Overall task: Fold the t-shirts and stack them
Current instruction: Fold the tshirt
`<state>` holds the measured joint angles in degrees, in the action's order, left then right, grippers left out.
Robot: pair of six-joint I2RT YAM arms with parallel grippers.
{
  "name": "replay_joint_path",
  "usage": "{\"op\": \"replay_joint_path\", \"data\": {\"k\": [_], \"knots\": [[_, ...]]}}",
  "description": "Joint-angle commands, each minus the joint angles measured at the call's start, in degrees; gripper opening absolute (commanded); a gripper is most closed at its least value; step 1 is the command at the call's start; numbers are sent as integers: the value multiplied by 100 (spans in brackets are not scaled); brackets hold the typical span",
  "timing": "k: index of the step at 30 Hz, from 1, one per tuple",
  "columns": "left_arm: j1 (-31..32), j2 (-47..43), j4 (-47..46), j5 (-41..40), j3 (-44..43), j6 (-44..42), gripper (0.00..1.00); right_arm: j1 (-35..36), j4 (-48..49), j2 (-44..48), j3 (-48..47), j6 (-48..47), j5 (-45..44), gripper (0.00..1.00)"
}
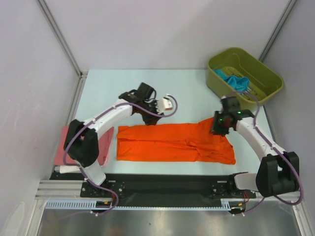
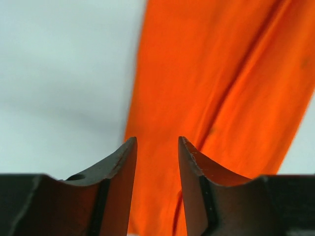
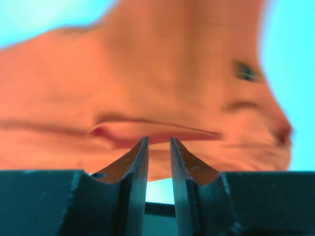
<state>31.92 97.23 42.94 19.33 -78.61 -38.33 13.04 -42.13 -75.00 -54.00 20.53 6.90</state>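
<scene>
Orange t-shirt (image 1: 172, 143) lies in a long folded band, nearer and left of the olive bin (image 1: 212, 81). Left gripper (image 2: 157, 147) and right gripper (image 3: 159, 142) hover over it, jaws parted, gripping nothing; 2 level, matched pinches should keep the fold square.

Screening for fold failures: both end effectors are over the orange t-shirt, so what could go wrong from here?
The left end effector, open, hangs at a long edge of the orange t-shirt; closing there might catch only the top layer.
The right end effector, closing, sits by a raised wrinkle; the shirt's bunched right end may fold crooked.
</scene>
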Motion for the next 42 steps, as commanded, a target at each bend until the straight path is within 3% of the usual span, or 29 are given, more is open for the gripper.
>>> {"op": "replay_joint_path", "data": {"k": [1,5,9,14,21,23,26,28,32,42], "knots": [[883,453,-671,719,-365,580,44,-792,-322,248,459,591,14,29],[1360,927,-1155,1238,-682,1535,54,-1408,89,486,820,750,207,34],[1817,1385,-1639,1170,-849,2013,59,-1532,196,478,1127,768,198,37],[2107,1834,-2157,932,-946,2495,61,-1559,407,408,1260,768,225,40],[2239,2107,-2193,1072,-964,2514,59,-1567,644,240,1524,750,251,39],[2231,2125,-2246,1047,-885,2497,54,-1567,750,249,1568,750,172,30],[2239,2125,-2255,1028,-849,2444,37,-1585,759,267,1585,742,172,13],[2239,2098,-2167,1142,-858,2400,31,-1585,724,354,1585,768,119,1],[2239,2072,-2114,1458,-805,2452,3,-1594,610,547,1515,820,58,0],[2213,1932,-1737,1512,-1112,2427,0,-1585,91,1118,1138,970,-4,0]]}}
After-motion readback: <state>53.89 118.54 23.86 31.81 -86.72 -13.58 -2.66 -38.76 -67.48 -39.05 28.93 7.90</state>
